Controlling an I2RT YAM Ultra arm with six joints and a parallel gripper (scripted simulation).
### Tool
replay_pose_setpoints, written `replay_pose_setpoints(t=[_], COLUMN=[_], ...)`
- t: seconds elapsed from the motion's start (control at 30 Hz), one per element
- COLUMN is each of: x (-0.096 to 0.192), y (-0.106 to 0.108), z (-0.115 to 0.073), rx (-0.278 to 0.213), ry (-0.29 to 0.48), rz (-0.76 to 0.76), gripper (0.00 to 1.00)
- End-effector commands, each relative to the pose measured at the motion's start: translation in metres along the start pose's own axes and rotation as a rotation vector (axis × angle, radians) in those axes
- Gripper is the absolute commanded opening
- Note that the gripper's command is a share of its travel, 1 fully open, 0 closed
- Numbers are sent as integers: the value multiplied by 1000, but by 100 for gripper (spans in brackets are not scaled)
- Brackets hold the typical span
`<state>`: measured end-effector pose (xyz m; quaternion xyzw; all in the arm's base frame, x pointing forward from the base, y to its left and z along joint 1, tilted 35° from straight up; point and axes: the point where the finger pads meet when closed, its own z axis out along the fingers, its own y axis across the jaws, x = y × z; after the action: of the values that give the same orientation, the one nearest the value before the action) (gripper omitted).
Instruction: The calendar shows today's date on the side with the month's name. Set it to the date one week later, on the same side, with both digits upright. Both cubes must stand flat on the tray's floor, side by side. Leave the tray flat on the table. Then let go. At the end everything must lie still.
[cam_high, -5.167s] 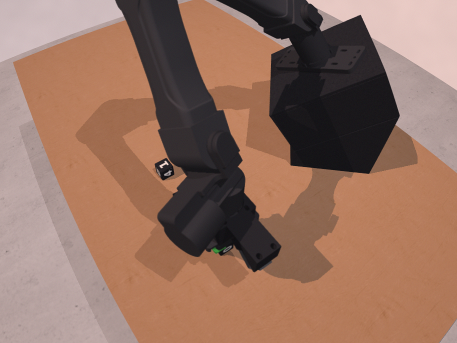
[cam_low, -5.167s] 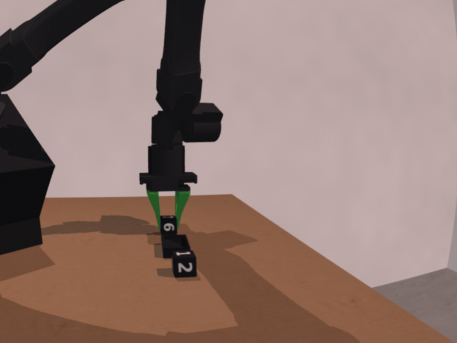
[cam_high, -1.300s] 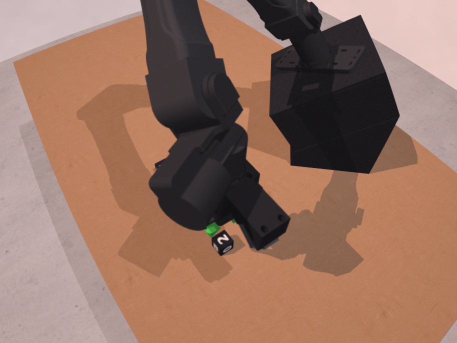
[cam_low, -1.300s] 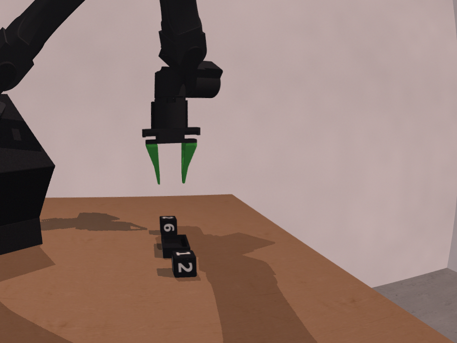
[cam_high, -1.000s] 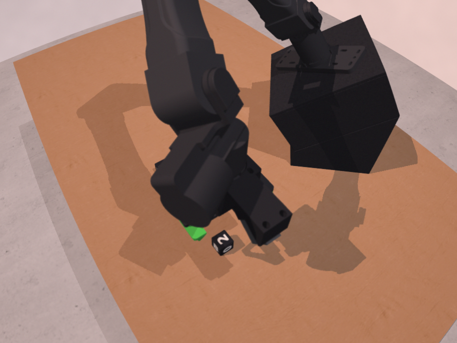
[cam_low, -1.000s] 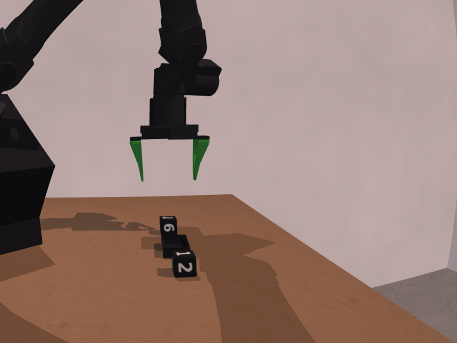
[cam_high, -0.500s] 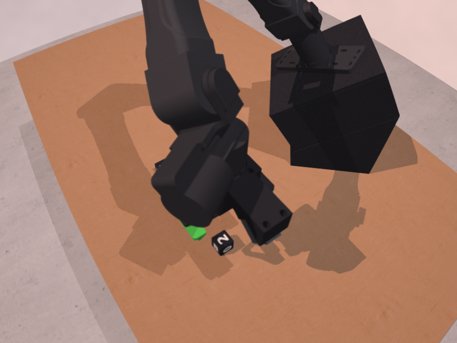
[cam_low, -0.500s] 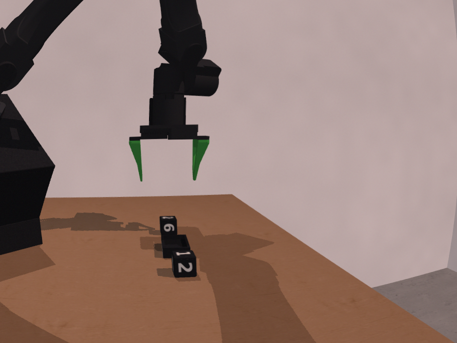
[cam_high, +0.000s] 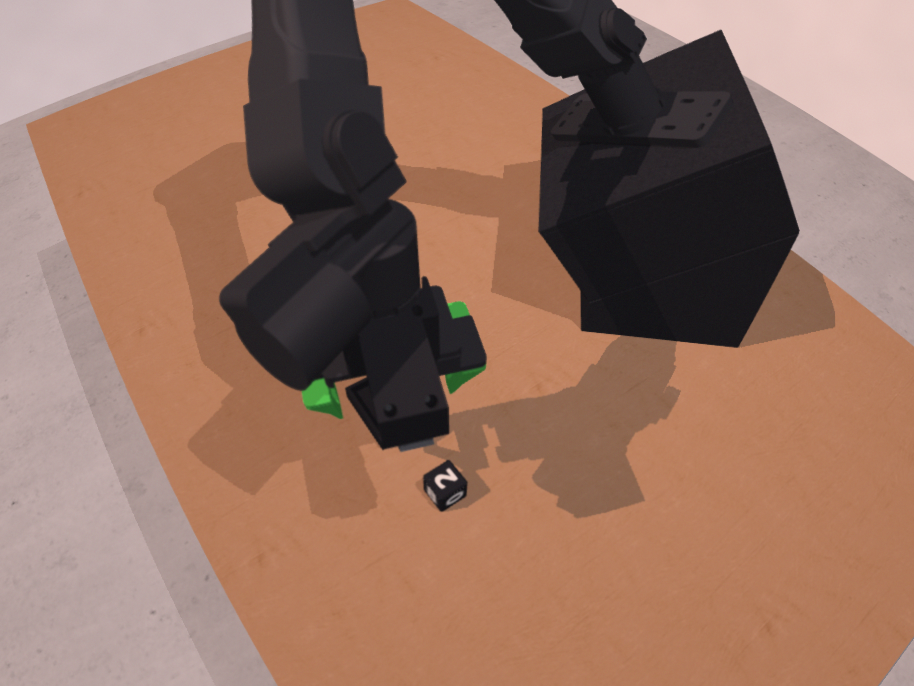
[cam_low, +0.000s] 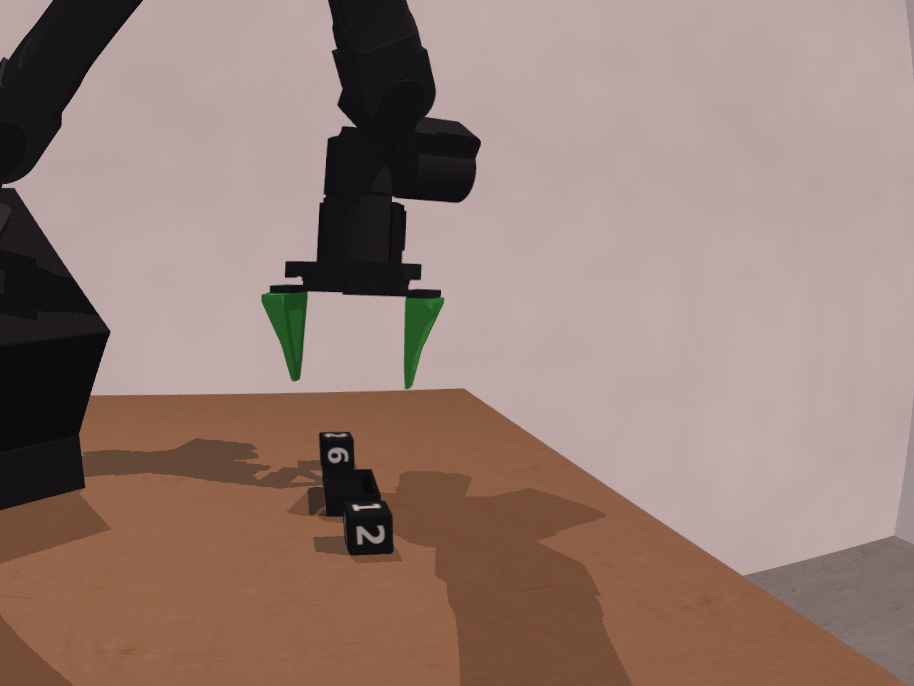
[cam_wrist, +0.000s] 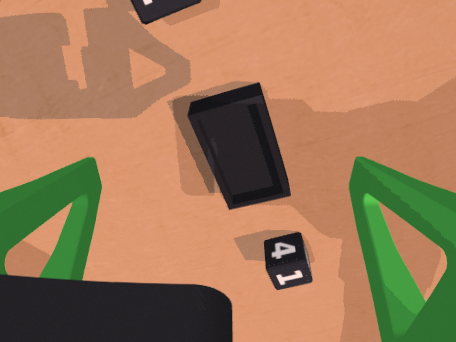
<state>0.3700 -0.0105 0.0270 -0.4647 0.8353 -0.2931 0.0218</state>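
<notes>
Hovering with gripper (cam_high: 395, 403) (cam_low: 351, 383) (cam_wrist: 225, 171) spread wide, empty, above tray (cam_low: 335, 502) (cam_wrist: 227, 99). Past opposite tray ends: 2-topped cube (cam_high: 445, 485) (cam_low: 336, 451) (cam_wrist: 167, 8), 1-topped cube (cam_low: 368, 528) (cam_wrist: 286, 261). Align with cube faces — then descend straight.

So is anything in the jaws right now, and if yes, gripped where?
Nothing held. The jaws stand wide open above the table, with the tray and both cubes resting below them.

Open black tray (cam_low: 338, 503) (cam_wrist: 237, 150), 2-topped cube (cam_high: 445, 485) (cam_low: 336, 451) (cam_wrist: 166, 9), 1-topped cube (cam_low: 368, 528) (cam_wrist: 288, 261), seemingly off opposite ends
</notes>
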Motion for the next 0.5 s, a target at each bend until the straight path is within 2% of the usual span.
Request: replay_pose_setpoints(t=[0.0, 0.1, 0.17, 0.2, 0.4, 0.47], x=[4, 22, 22, 36, 61, 76], y=[-8, -16, -16, -22, -30, -34], z=[-7, -5, -5, -3, -2, -1], rx=[5, 0, 0, -3, -4, -3], ry=[-47, -48, -48, -49, -50, -51], rz=[159, 300, 300, 405, 592, 700], gripper=[100, 100, 100, 100, 100, 100])
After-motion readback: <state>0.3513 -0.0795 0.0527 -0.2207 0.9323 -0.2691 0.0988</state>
